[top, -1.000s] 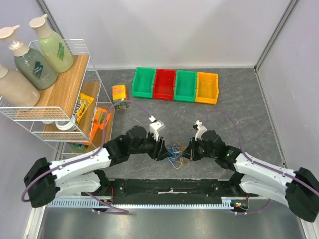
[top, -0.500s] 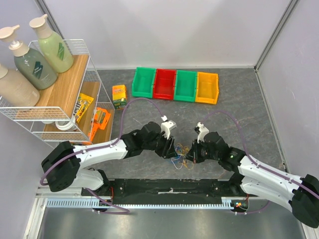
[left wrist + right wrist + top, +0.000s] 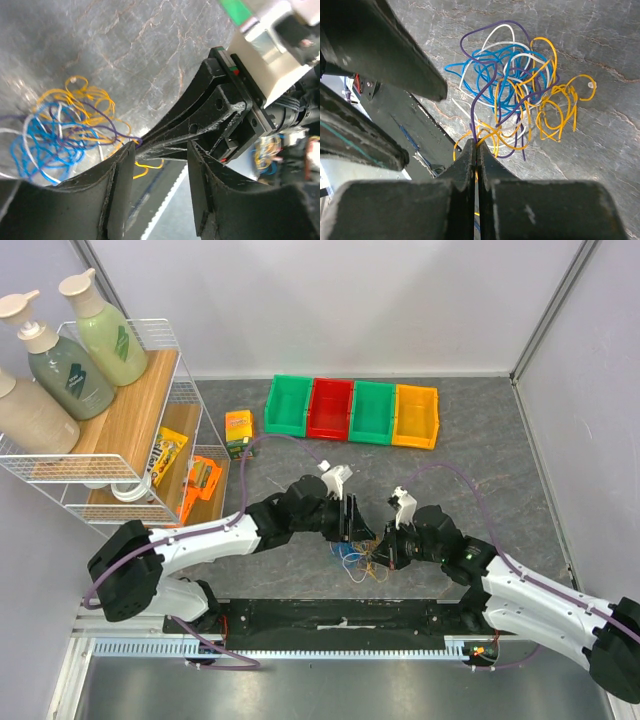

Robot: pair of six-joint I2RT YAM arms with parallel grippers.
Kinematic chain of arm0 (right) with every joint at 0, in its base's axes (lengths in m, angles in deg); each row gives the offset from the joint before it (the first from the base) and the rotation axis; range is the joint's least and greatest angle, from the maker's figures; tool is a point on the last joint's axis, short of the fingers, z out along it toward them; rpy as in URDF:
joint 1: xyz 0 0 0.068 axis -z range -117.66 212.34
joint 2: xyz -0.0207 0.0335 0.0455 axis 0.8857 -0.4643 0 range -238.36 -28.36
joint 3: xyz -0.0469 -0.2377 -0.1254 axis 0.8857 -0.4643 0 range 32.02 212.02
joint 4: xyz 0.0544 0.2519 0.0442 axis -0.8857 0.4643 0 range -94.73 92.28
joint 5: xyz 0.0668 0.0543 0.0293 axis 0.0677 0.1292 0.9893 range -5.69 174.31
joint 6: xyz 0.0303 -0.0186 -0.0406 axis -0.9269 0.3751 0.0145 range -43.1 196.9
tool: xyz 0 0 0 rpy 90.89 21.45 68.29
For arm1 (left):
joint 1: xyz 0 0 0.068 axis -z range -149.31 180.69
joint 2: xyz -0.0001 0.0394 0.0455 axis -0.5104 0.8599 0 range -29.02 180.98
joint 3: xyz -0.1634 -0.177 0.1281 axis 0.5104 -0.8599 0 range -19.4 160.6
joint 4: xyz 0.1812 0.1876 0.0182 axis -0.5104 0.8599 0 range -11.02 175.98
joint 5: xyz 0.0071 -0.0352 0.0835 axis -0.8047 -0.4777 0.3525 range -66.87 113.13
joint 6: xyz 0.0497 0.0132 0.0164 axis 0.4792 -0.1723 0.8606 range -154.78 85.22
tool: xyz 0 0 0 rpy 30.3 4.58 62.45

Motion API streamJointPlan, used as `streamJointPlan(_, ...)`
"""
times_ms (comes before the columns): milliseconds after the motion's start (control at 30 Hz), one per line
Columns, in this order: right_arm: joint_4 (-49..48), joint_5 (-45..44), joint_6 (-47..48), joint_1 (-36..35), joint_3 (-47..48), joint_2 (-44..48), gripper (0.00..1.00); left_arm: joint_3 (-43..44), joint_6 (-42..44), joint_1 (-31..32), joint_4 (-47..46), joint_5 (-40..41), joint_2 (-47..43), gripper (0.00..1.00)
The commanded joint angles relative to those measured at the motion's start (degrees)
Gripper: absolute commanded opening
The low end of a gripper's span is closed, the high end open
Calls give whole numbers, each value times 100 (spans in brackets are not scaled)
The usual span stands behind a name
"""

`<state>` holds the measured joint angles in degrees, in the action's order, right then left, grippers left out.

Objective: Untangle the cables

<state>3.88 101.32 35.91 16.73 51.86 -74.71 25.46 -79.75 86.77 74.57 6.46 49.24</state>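
Observation:
The cables (image 3: 356, 559) are a small tangle of thin blue, yellow, white and purple wires on the grey table between my two grippers. My right gripper (image 3: 384, 551) is shut on purple and yellow strands at the right edge of the tangle (image 3: 515, 90), its jaws (image 3: 476, 145) pressed together. My left gripper (image 3: 356, 524) is open and empty, hovering just above and beyond the tangle (image 3: 65, 130). Its fingers (image 3: 117, 185) hang beside the tip of the right gripper (image 3: 200, 125) without touching the wires.
Four bins (image 3: 351, 410), green, red, green and yellow, stand in a row at the back. A small orange box (image 3: 239, 432) lies left of them. A wire shelf rack (image 3: 120, 440) with bottles stands at the left. The black base rail (image 3: 340, 618) runs along the near edge.
My left gripper has moved right and slightly up, from beside the tangle to over it, close to the right gripper. The right gripper has stayed at the tangle's right edge.

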Motion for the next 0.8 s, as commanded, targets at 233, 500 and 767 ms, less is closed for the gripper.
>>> streamJointPlan(233,-350,179,162,-19,117,-85,0,-575,-4105,360,-263,1193,-180,54)
streamJointPlan(500,-377,232,118,-27,100,90,0,-558,-4995,352,-254,1491,31,52)
streamJointPlan(767,-359,214,109,-62,29,214,0,-539,-5258,360,-262,1482,286,50)
